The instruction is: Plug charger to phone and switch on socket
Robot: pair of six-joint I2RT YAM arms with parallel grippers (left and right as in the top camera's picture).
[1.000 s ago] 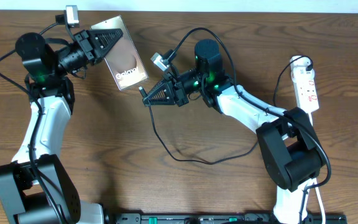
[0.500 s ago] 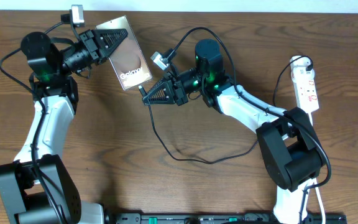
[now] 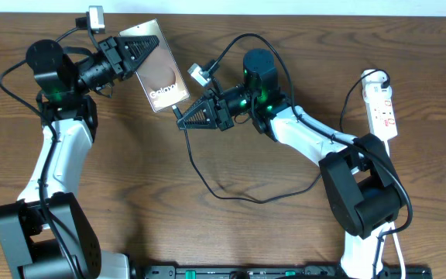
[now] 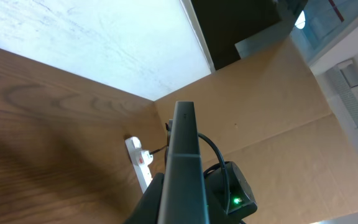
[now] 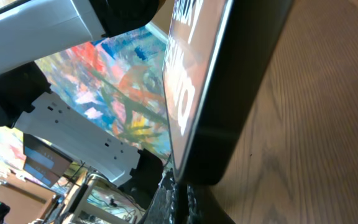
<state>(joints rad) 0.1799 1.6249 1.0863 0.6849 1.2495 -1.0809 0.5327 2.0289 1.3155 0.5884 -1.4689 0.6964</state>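
Observation:
My left gripper (image 3: pixel 147 46) is shut on the upper end of the phone (image 3: pixel 161 74) and holds it tilted above the table, screen up. The left wrist view shows the phone (image 4: pixel 184 155) edge-on between the fingers. My right gripper (image 3: pixel 180 117) is shut on the plug end of the charger (image 3: pixel 207 184), with its tip at the phone's lower edge. In the right wrist view the phone's bottom edge (image 5: pixel 229 93) sits right above the fingertips (image 5: pixel 194 200); the port itself is hidden. The black cable loops across the table behind it. The socket (image 3: pixel 383 105) lies at the far right.
The socket's white cord (image 3: pixel 398 248) runs down the right edge past the right arm's base. A black rail (image 3: pixel 285 272) lies along the front edge. The socket (image 4: pixel 140 163) also shows past the phone in the left wrist view.
The left arm has carried the phone a little right, toward the right gripper. The right gripper has stayed still, with the plug tip at the phone's lower edge.

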